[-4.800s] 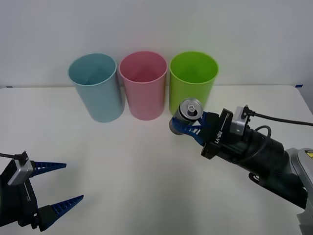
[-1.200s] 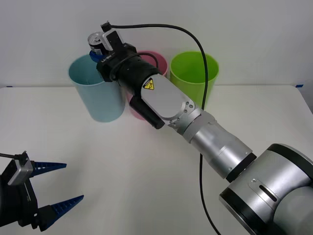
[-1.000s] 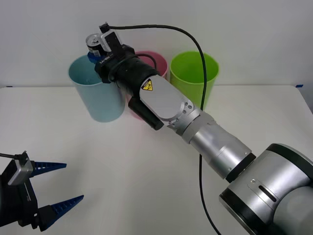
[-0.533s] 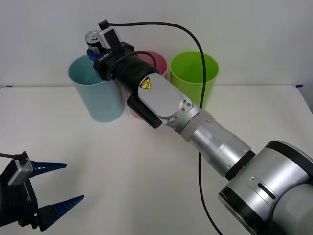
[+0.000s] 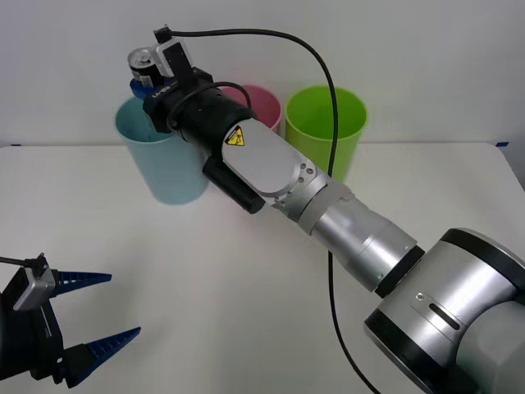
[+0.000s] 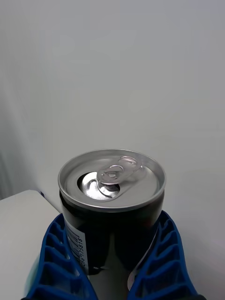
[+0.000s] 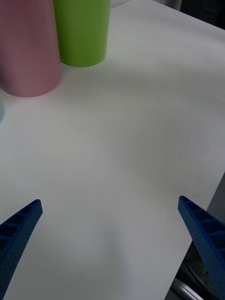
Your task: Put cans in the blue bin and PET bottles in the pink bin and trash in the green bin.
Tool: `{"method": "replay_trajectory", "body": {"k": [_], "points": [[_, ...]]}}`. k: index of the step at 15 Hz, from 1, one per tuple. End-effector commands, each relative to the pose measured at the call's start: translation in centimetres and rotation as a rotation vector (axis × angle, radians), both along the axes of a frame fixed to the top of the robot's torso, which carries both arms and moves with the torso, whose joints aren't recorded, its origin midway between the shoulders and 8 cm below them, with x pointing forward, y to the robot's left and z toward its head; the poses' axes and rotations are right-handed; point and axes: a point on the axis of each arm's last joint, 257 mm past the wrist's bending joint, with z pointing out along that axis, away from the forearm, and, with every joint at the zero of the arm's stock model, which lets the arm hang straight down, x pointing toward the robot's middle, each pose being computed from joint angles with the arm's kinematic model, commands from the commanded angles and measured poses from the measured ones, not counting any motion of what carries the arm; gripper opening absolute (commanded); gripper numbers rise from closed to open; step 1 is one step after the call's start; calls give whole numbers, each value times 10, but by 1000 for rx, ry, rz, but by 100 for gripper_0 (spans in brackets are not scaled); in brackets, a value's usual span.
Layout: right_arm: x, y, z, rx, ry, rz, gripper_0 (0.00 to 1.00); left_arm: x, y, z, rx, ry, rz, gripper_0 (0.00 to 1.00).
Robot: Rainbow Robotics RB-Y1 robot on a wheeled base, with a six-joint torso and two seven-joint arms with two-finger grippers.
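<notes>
The white table (image 5: 246,271) carries three bins in a row: the blue bin (image 5: 168,164), the pink bin (image 5: 258,103) and the green bin (image 5: 324,123). The right arm reaches across in front of the pink bin. The right gripper (image 5: 141,80) is clenched on the can (image 5: 144,61), both blue fingers (image 6: 61,262) pressing its sides, and holds it upright above the blue bin's far left rim. Compared with half a second ago, the can has moved a little left and higher. The left gripper (image 5: 97,312) waits near the table's front left corner with its jaws wide apart, holding nothing.
</notes>
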Motion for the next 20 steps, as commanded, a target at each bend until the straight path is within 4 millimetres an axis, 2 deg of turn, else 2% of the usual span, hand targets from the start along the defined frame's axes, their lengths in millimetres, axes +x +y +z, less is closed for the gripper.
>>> {"method": "replay_trajectory", "body": {"k": [1,12,14,20], "points": [[-1,1,-1,-3,-6,-2,0,0,0,0,0,0,0,100],[-2,3,-2,-10,-9,1,0,0,0,0,0,0,0,100],[1,1,-12,-27,2,-8,0,0,0,0,0,0,0,100],[-1,5,-17,-38,6,0,0,0,0,0,0,0,0,100]]}}
